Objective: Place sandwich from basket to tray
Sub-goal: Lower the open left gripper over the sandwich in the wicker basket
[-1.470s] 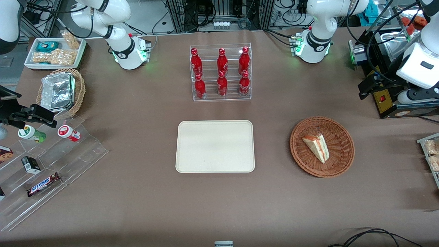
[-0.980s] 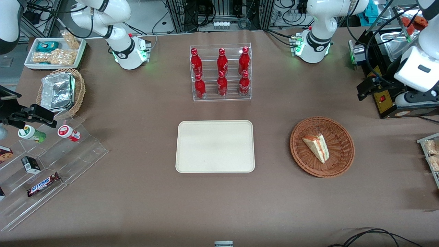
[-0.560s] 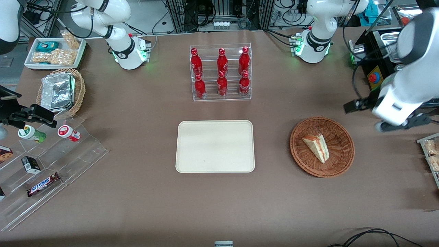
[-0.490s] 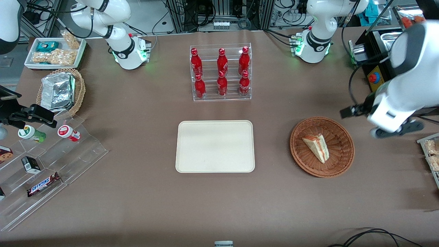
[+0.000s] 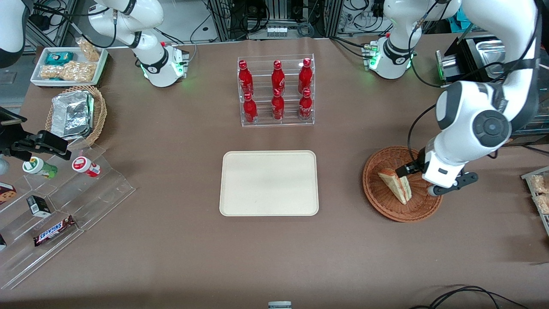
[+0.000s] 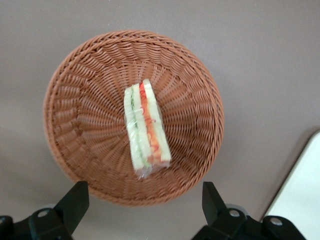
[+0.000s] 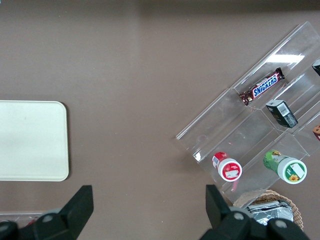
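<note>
The sandwich (image 5: pixel 396 185), a white-bread wedge with red-orange and green layers, lies in the reddish-brown wicker basket (image 5: pixel 386 210). My left gripper (image 5: pixel 429 180) hovers above the basket. In the left wrist view the sandwich (image 6: pixel 145 130) lies in the middle of the basket (image 6: pixel 65 100), and the gripper (image 6: pixel 142 200) is open wide and empty, well above the basket's rim. The cream-beige tray (image 5: pixel 269 182) lies bare beside the basket, toward the parked arm; its corner shows in the left wrist view (image 6: pixel 305 195).
A clear rack of red bottles (image 5: pixel 276 92) stands farther from the front camera than the tray. At the parked arm's end are a tan basket with foil packs (image 5: pixel 75 113), a white snack tray (image 5: pixel 68 64) and an acrylic snack stand (image 5: pixel 64 206). Snack bags (image 5: pixel 540 193) lie at the working arm's end.
My left arm swung in from the working arm's end of the table and now hovers over the basket. The sandwich, basket and tray have not moved.
</note>
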